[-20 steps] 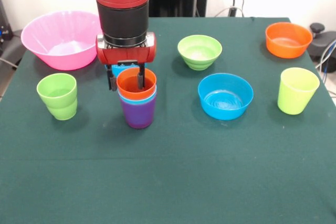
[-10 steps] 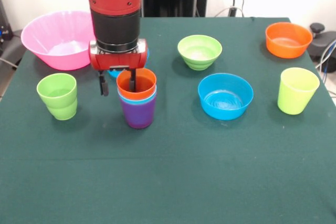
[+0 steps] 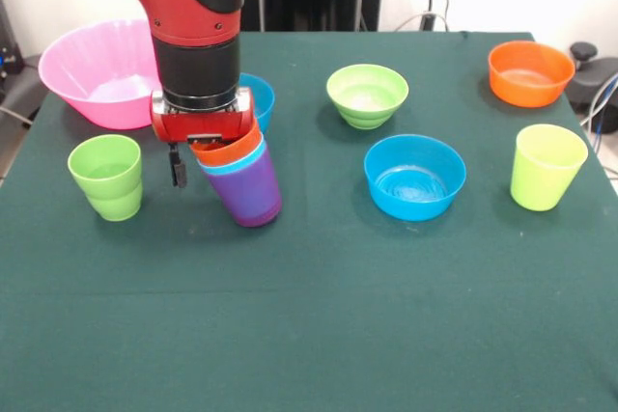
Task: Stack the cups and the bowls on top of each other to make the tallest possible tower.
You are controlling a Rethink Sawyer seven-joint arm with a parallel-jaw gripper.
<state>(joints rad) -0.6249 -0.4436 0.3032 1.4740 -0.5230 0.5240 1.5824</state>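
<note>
The tower is a purple cup with a light blue cup and an orange cup nested in it. It tilts, top leaning left, base on the cloth. My gripper is open at the tower's top. One finger hangs outside, left of the cups; the other is hidden in the orange cup. A stepped green cup stands at left and a yellow-green cup at right. A blue bowl, a ridged green bowl and an orange bowl sit apart.
A large pink bowl sits at the far left. A second blue bowl is partly hidden behind my arm. The green tablecloth covers the table. Cables and a dark object lie off the right edge.
My gripper moved left, one finger staying inside the orange cup. The tower, upright before, has been pulled over and now tilts with its top to the left.
</note>
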